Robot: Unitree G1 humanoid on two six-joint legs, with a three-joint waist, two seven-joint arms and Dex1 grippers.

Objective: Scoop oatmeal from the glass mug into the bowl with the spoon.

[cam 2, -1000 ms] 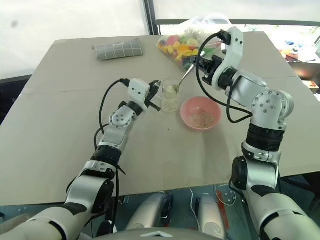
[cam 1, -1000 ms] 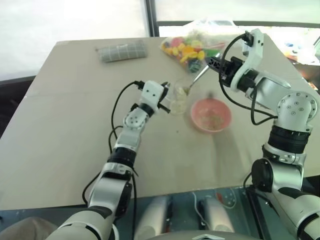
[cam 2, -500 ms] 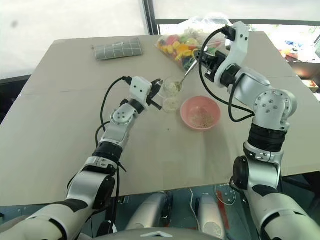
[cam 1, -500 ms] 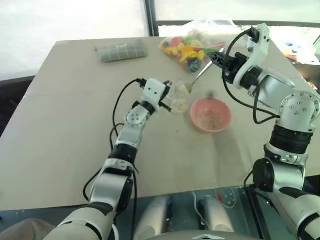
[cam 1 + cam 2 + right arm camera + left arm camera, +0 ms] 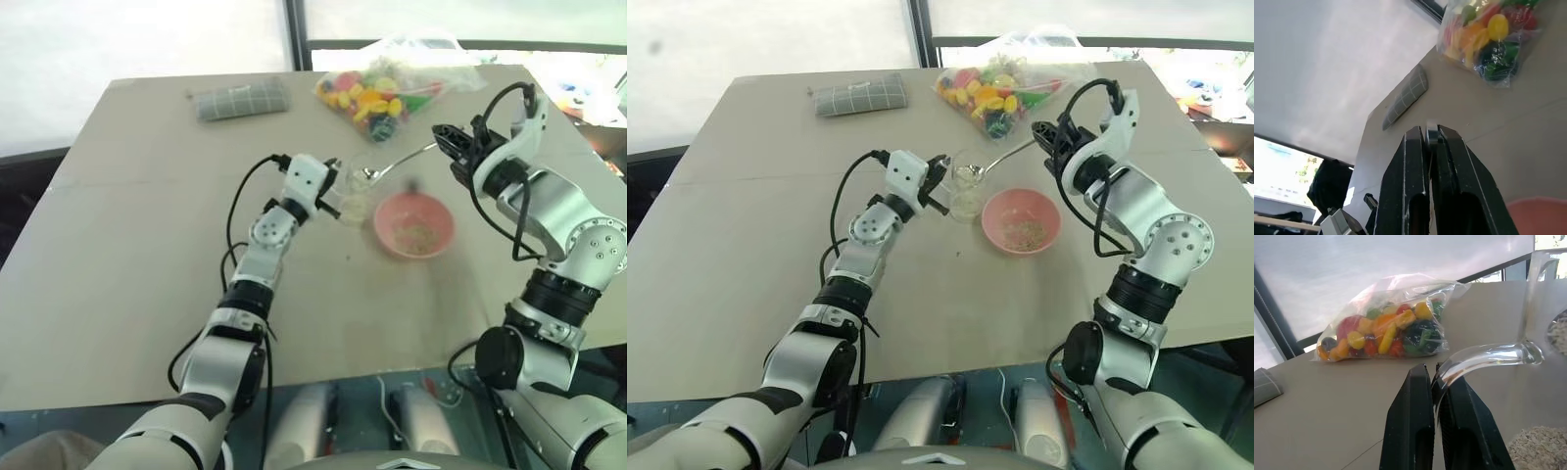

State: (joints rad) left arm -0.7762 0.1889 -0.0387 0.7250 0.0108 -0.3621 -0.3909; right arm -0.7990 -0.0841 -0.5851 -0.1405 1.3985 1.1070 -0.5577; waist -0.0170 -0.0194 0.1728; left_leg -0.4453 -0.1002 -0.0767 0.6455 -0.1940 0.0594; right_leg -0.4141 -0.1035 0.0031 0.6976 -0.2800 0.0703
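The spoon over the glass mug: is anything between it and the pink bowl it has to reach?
Nothing visible. The spoon hangs over the glass mug, and the pink bowl stands right beside it with only bare table between.

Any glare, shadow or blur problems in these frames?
Left eye view: window band along the top blown out white; soft shadow on the table right of the bowl. Left wrist view: backlit window washed out; glass mug and gripper close up, soft. Right wrist view: bright wall washed out.

Bare table (image 5: 147, 255) lies open left of the glass mug (image 5: 355, 196)
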